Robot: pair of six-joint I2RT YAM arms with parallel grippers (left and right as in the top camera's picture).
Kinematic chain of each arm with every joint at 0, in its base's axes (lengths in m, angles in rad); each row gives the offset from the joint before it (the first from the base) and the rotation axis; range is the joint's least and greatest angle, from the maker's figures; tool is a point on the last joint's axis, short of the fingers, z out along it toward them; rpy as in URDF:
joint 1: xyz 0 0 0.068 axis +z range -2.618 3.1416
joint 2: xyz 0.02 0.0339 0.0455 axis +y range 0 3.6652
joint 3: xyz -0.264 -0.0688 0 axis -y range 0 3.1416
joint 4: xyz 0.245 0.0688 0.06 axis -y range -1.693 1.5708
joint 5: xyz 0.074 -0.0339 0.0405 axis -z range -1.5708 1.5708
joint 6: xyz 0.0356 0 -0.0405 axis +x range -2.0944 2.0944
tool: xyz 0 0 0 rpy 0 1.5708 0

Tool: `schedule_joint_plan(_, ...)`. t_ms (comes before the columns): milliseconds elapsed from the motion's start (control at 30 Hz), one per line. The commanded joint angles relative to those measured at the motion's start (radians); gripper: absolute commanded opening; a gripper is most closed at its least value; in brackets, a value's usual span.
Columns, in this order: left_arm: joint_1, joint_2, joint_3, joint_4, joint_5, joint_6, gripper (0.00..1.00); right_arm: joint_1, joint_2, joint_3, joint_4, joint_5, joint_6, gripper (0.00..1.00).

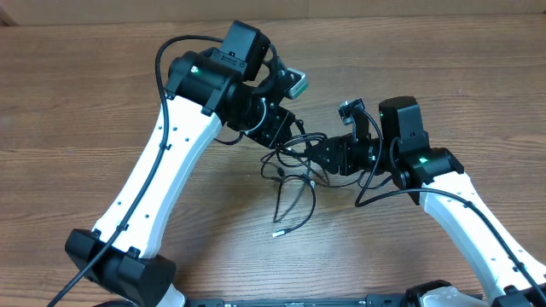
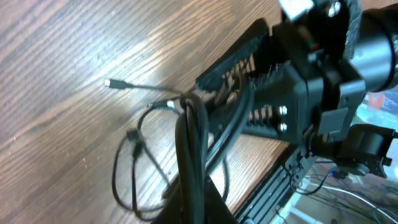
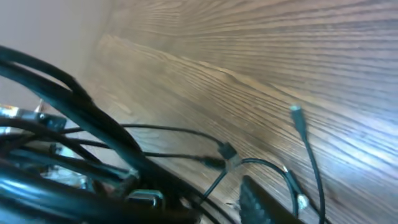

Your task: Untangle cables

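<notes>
No legible text, no labels or brands, no numbers or signs

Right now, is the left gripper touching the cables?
Touching. The left wrist view shows the left gripper shut on the cables, with several black strands running out from between its fingertips towards the table.

I find the overhead view evenly lit from above with diffuse light: the wooden table (image 1: 85, 102) is well exposed, shadows on it are soft and faint, and focus is sharp throughout. On the left wrist view a pale glare streak crosses the wood grain at upper centre, and the nearest cables (image 2: 189, 155) are soft with blur. The right wrist view is poorest: foreground cables badly out of focus, wood washed pale at upper left.
</notes>
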Motion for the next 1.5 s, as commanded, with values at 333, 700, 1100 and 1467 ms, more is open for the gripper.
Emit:
schedule_joint_plan(333, 0.023, -0.011, 0.048, -0.043, -0.048, 0.035, 0.04, -0.053, 0.001, -0.001, -0.179, 0.558, 0.302, 0.45)
schedule_joint_plan(700, 0.023, -0.011, 0.047, -0.043, -0.061, 0.036, 0.04, -0.019, 0.001, 0.000, -0.069, -0.093, -0.259, 0.62)
schedule_joint_plan(1100, 0.020, -0.009, 0.045, -0.108, -0.259, 0.000, 0.04, 0.011, -0.009, 0.001, -0.044, -0.109, -0.295, 0.65)
schedule_joint_plan(1467, -0.082, 0.014, 0.043, -0.079, -0.333, 0.050, 0.04, 0.052, -0.010, 0.002, -0.040, -0.105, -0.328, 0.65)
